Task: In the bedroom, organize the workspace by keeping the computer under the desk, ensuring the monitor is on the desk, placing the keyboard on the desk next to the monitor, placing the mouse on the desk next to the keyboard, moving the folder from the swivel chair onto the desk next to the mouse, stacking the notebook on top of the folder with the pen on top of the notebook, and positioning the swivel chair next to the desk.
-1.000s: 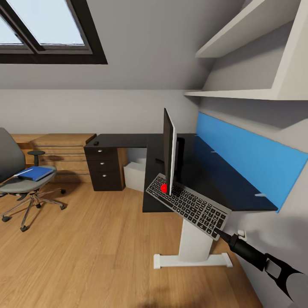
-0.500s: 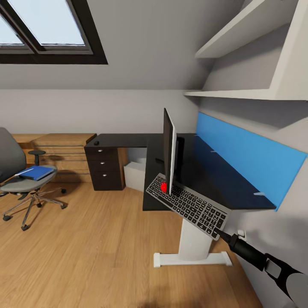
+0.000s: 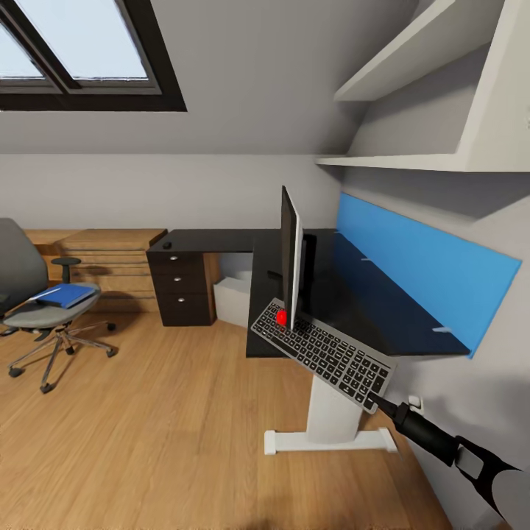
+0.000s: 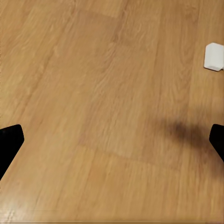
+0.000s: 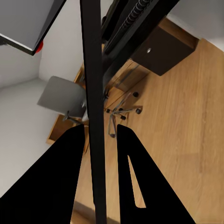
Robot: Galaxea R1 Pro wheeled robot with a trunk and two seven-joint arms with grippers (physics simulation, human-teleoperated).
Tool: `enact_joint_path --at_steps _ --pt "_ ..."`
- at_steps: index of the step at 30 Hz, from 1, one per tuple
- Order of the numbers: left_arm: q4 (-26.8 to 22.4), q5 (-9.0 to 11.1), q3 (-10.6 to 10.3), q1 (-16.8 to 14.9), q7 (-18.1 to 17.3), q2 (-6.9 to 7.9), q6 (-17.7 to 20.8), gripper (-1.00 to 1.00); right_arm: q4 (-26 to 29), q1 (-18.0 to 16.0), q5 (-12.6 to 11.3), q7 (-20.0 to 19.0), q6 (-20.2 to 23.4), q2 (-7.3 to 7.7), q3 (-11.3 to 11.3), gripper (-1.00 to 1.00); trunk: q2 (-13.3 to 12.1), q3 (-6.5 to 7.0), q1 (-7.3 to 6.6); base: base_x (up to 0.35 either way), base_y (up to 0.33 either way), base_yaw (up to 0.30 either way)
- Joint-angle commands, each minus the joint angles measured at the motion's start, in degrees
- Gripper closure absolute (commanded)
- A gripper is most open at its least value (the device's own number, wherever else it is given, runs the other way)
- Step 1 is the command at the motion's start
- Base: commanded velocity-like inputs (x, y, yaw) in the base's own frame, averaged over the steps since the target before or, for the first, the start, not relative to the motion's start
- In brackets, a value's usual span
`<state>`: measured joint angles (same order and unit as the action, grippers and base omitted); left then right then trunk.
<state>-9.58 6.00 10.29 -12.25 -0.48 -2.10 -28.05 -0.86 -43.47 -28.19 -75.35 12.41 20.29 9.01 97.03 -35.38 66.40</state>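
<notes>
Attic bedroom with wood floor (image 3: 147,434), right gripper (image 5: 101,135) clamped on keyboard (image 3: 322,353) edge, arm reaching up from lower right, keyboard tilted, far end in the air by monitor (image 3: 291,258), left gripper (image 4: 112,140) spread wide over floor, folder (image 3: 65,296) on chair (image 3: 37,309) well apart

no text, label, brand or number can be read in these pictures. the keyboard (image 3: 324,355) has many keys, but their marks are too small and blurred to tell. the blue folder (image 3: 65,296) on the swivel chair (image 3: 40,313) carries no readable writing.
</notes>
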Motion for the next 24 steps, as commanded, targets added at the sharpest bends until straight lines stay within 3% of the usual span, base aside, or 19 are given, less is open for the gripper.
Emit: enact_joint_path --at_steps 1,24 --pt "0.0 0.6 -0.2 0.0 -0.1 -0.01 -0.2 -1.0 -0.1 0.0 0.2 -0.2 0.6 -0.02 0.0 1.0 0.0 -0.06 -0.02 -0.199 0.0 0.0" --pt "0.0 0.6 -0.2 0.0 -0.1 -0.01 -0.2 -1.0 -0.1 0.0 0.2 -0.2 0.6 -0.12 0.0 1.0 0.0 -0.06 -0.02 -0.08 0.039 0.0"
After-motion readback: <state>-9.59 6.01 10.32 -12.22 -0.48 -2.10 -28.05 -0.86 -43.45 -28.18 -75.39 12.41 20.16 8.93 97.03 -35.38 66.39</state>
